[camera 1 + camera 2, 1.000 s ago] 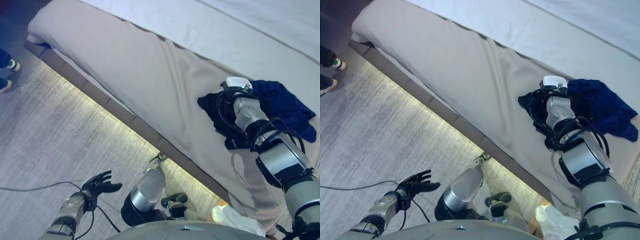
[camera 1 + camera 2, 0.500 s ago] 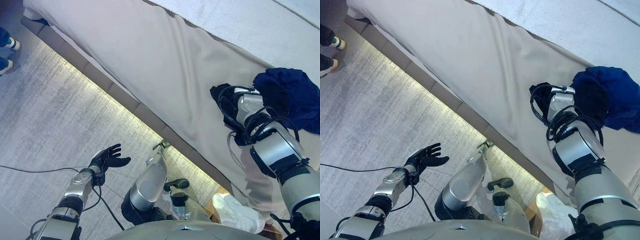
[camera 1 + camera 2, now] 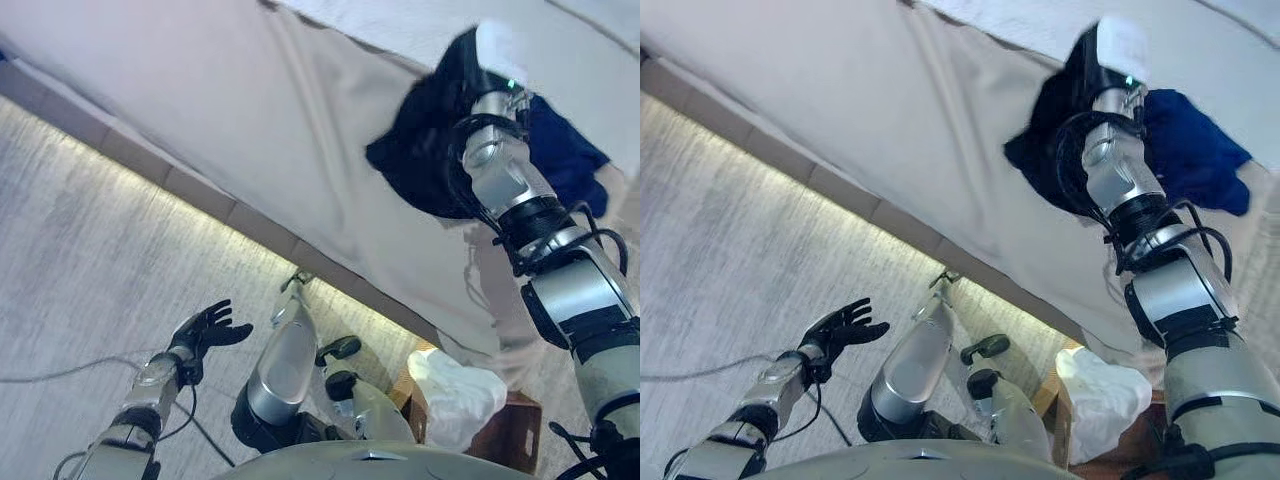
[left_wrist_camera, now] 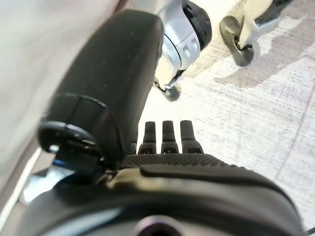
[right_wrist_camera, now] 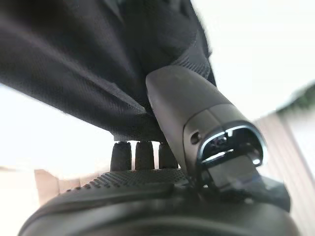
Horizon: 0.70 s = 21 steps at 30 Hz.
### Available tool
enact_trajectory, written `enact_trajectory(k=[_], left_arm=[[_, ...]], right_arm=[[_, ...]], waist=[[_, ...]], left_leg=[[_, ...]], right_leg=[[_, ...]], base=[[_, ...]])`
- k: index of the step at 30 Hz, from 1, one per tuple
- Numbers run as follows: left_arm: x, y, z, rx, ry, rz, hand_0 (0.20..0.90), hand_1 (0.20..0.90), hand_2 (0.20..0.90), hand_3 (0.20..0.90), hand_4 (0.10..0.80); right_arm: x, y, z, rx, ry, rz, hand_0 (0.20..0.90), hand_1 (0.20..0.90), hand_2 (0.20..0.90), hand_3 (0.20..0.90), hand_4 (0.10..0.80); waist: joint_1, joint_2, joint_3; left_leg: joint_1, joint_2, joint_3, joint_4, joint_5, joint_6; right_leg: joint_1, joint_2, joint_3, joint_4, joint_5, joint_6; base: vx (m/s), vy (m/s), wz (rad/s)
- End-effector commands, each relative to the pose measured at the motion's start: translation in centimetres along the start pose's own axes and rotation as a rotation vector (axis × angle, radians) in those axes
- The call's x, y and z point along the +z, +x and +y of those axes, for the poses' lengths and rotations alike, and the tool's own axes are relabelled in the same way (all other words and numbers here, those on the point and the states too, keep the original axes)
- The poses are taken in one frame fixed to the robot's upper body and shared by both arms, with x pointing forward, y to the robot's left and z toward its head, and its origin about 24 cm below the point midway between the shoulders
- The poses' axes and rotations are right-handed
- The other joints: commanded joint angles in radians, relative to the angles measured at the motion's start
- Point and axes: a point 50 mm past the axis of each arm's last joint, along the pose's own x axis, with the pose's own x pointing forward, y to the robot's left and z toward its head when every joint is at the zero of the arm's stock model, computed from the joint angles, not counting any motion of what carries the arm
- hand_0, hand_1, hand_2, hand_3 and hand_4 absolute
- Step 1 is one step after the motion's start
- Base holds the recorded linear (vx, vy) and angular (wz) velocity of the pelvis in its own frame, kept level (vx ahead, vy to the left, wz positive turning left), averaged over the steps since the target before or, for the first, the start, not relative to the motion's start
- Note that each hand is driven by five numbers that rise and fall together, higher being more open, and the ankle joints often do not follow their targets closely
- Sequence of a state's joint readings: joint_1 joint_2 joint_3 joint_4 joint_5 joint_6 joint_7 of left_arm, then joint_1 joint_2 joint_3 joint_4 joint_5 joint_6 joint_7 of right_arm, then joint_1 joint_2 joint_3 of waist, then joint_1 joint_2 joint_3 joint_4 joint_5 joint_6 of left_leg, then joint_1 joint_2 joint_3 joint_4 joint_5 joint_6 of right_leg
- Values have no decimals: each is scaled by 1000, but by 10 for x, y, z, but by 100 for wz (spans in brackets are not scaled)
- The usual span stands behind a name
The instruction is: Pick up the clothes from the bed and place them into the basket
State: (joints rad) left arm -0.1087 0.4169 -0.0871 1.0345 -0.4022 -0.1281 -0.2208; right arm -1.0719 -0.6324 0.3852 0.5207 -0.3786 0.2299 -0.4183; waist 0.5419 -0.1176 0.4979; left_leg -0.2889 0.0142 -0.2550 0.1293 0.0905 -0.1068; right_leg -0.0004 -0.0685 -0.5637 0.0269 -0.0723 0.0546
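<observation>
Black clothes, a limp dark garment of soft fabric (image 3: 420, 150), are hanging from the right hand (image 5: 197, 132), raised clear of the beige bedcover (image 3: 250, 110) and draping down beside the silver-grey forearm. In the right wrist view the dark fingers (image 5: 140, 155) and the thumb are pressing into the black fabric, which is folding over and around them, so the hand is clamped on the cloth (how far the fingertips are curling is hidden under the folds). Just to the right of the right wrist, a crumpled dark blue garment (image 3: 1190, 150) is lying on the cover, partly behind the wrist; whether it is touching the black cloth cannot be told.

Below the hanging cloth the bedcover is falling over the edge of the bed, and under that edge a lit strip is glowing along the grey carpeted floor (image 3: 80, 250).

Well apart from all this, the left hand (image 3: 205, 328) is hovering low over the carpet with its dark fingers spread wide and straight, holding nothing; in its own wrist view the fingers (image 4: 167, 135) are pointing out in a row toward the floor.

Down by the foot of the bed, well below the right hand's fingers, a brown wooden basket (image 3: 515, 430) is standing on the floor with a crumpled white cloth (image 3: 455, 385) lying in it and spilling over its rim
</observation>
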Motion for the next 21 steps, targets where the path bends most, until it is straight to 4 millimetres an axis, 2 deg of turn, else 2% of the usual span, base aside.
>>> enact_trajectory(k=[1,3,5,8,10,14,18,21], left_arm=[[-67,-38,26,89,13,173,900,900,900,900,800],[-86,-47,27,107,31,246,900,900,900,900,800],[-98,-53,26,117,53,298,900,900,900,900,800],[-109,-58,24,133,72,356,900,900,900,900,800],[-110,-57,23,130,88,362,900,900,900,900,800],[-103,-48,14,114,100,368,900,900,900,900,800],[-93,-39,7,83,111,361,900,900,900,900,800],[-85,-32,-2,47,132,349,900,900,900,900,800]], right_arm=[[-13,-1,-67,-325,-18,-87,300,300,300,200,100],[-29,-14,-84,-377,-7,-75,300,300,300,200,100],[-41,-23,-97,-416,-13,-56,300,300,300,200,100],[-55,-37,-107,-458,-9,-20,300,300,300,200,100],[-62,-44,-114,-495,-20,-1,300,300,300,200,100],[-80,-62,-136,-594,-36,48,300,300,300,200,100],[-89,-67,-143,-595,-19,69,300,300,300,200,100],[-96,-70,-140,-529,17,97,300,300,300,200,100]], waist=[[-84,-16,-181],[-131,-17,-250],[-167,-8,-298],[-230,4,-357],[-260,12,-376],[-359,47,-408],[-410,68,-416],[-445,79,-420]], left_leg=[[65,-11,58,-136,-40,72],[119,-18,82,-159,-47,77],[140,-26,102,-166,-32,88],[197,-22,145,-183,-49,92],[214,-19,164,-191,-53,94],[276,-8,241,-196,-83,98],[307,-3,287,-193,-99,98],[328,2,309,-187,-110,97]], right_leg=[[78,-8,96,85,-72,15],[106,-1,140,55,-71,24],[109,-3,154,38,-43,29],[114,-2,199,29,-34,31],[112,1,218,18,-30,29],[105,4,279,11,-30,20],[98,6,298,15,-27,13],[91,12,316,24,-28,4]], base=[[130,15,-42],[105,26,-49],[58,37,-54],[120,-41,-37],[49,-93,-53],[23,-112,-52],[11,-110,-43],[10,-175,-39]])
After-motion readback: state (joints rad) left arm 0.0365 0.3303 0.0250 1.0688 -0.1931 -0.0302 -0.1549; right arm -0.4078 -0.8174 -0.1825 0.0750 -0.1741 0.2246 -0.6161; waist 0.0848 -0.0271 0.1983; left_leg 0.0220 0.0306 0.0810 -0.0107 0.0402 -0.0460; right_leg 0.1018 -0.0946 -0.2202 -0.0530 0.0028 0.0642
